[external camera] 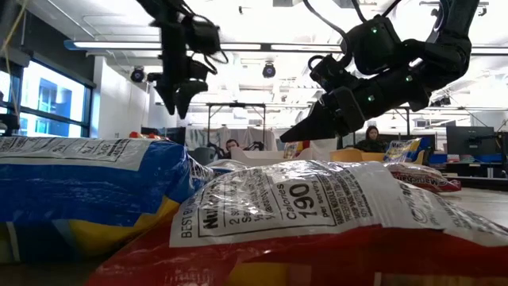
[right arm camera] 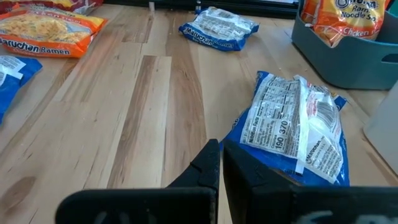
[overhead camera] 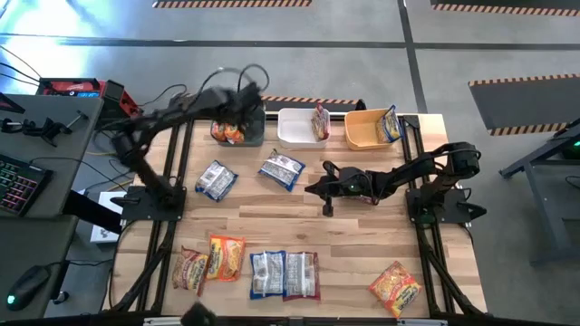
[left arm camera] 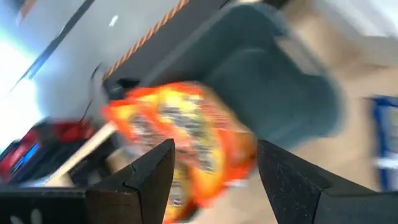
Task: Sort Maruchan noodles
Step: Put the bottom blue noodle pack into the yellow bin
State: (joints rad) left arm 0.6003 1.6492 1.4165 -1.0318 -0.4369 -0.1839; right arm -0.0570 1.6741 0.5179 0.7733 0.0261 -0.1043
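My left pincer [overhead camera: 237, 107] hangs over the dark-blue bin [overhead camera: 254, 132] at the back of the tabletop [overhead camera: 299, 217], its fingers wide apart and holding nothing. An orange noodle packet [left arm camera: 186, 143] lies in that bin just below them. My right pincer [overhead camera: 313, 188] waits over the middle of the tabletop, fingers pressed together, beside a blue and white packet [right arm camera: 292, 127]. More packets [overhead camera: 249, 267] lie along the front edge.
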